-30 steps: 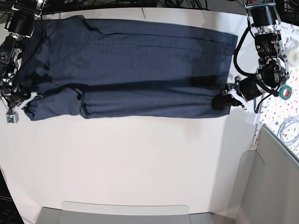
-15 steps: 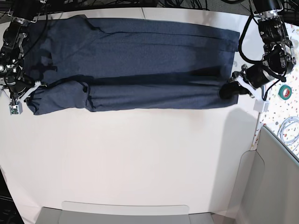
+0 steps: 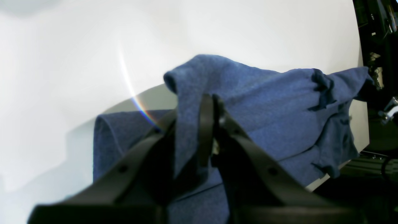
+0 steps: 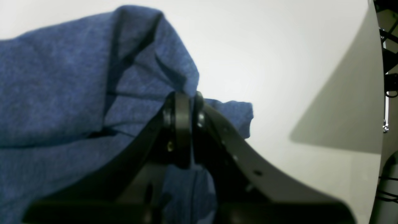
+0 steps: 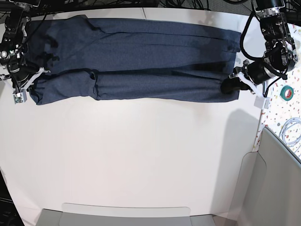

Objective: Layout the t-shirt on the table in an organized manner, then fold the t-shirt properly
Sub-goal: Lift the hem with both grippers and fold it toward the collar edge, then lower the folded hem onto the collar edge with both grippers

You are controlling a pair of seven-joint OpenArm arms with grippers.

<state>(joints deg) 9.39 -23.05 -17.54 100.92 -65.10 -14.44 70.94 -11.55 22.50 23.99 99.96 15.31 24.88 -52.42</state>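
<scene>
Dark navy heathered cotton is stretched as a long band across the far part of the table (image 5: 141, 155), its long axis running parallel to the far edge, from the far-left corner almost to the far-right one. This is the t-shirt (image 5: 141, 61), and its near long edge has been lifted and doubled toward the far edge, so that a rolled lip lies along the middle of the band.

At the left end of the base view the right gripper (image 5: 29, 84) is pinched shut on the cloth's near corner; at the right end the left gripper (image 5: 233, 84) is clamped on the opposite near corner. Each arm is therefore the nearer one to its own end, and the fabric lies inward and farward from both tools. The coming fold is judged to turn on both corners being let go evenly at the two ends of the band.

The base view alone shows the whole band and its alignment. The wrist views alone show the grips: in the left wrist view the left gripper (image 3: 213, 105) has cloth draped over one closed finger, and in the right wrist view the right gripper (image 4: 189, 102) nips a bunched corner held above the table.
</scene>
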